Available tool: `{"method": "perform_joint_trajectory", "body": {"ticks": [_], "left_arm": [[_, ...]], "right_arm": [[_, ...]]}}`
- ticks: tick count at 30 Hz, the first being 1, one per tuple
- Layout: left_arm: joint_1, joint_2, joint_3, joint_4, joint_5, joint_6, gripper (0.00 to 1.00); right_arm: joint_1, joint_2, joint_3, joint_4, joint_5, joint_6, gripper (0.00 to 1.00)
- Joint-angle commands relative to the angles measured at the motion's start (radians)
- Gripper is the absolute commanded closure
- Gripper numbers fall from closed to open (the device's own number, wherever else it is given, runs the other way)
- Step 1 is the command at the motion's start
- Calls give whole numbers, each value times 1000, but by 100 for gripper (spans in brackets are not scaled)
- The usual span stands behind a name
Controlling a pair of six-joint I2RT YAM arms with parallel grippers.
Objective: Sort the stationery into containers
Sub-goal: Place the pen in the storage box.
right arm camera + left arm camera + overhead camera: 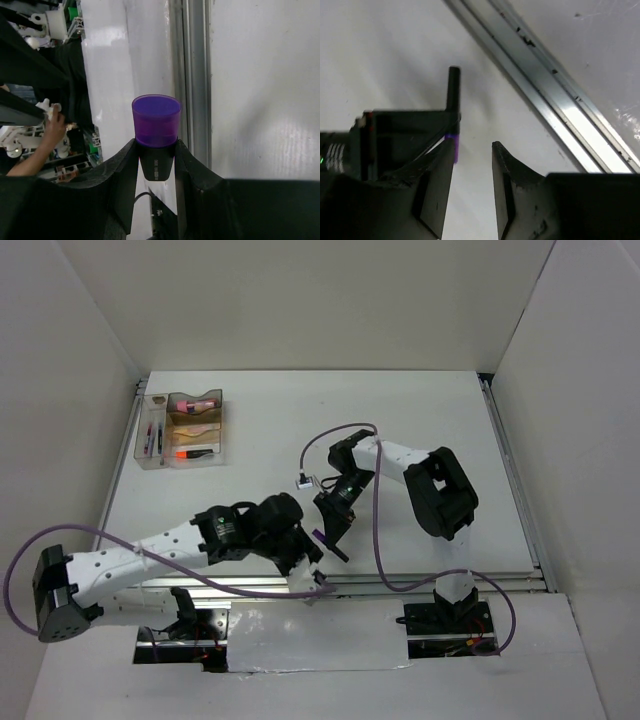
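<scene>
My right gripper (pixel 333 525) is shut on the purple marker (pixel 325 542), holding it above the table near the front middle. In the right wrist view the purple cap (pixel 156 120) sticks out past the gripper (pixel 156 150). My left gripper (pixel 310 565) is open and empty right beside it; in the left wrist view the marker (pixel 453 95) shows just beyond the left finger of the gripper (pixel 473 150). The clear organiser tray (pixel 222 430) stands at the far left and holds a pink-capped tube (pixel 195 401), a pale yellow stick (pixel 192 427), an orange-capped highlighter (pixel 193 453) and a thin red pen (pixel 150 437).
An aluminium rail (pixel 430 583) runs along the table's near edge and shows close to the left gripper (pixel 560 100). White walls enclose the table on three sides. A purple cable (pixel 378 520) loops from the right arm.
</scene>
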Motion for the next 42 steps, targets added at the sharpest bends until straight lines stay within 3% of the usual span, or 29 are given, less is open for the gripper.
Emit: {"method": "perform_joint_trajectory", "body": {"ticks": [1,7,17,34,38,39,42], "left_arm": [[-88,44,25,9,-66,-25,52],[-110,175,52,80,-91,-95,52],[-110,238,72,174,-132,-151,53],[-114,336,74,175,-163,-100,55],[-113,370,92,158,-186,-105,66],[-113,380,101,151,-189,-106,76],[-113,390,101,146,-196,-106,93]], "right_arm": [[-3,-27,-7,-137,-62,3,100],[-5,-11,6,-140,-96,27,100],[-2,21,26,-140,-102,56,100],[-2,-11,12,-140,-100,64,100],[4,-17,9,-140,-99,64,100],[8,-23,4,-140,-97,64,100],[15,-33,3,-140,-93,61,100]]}}
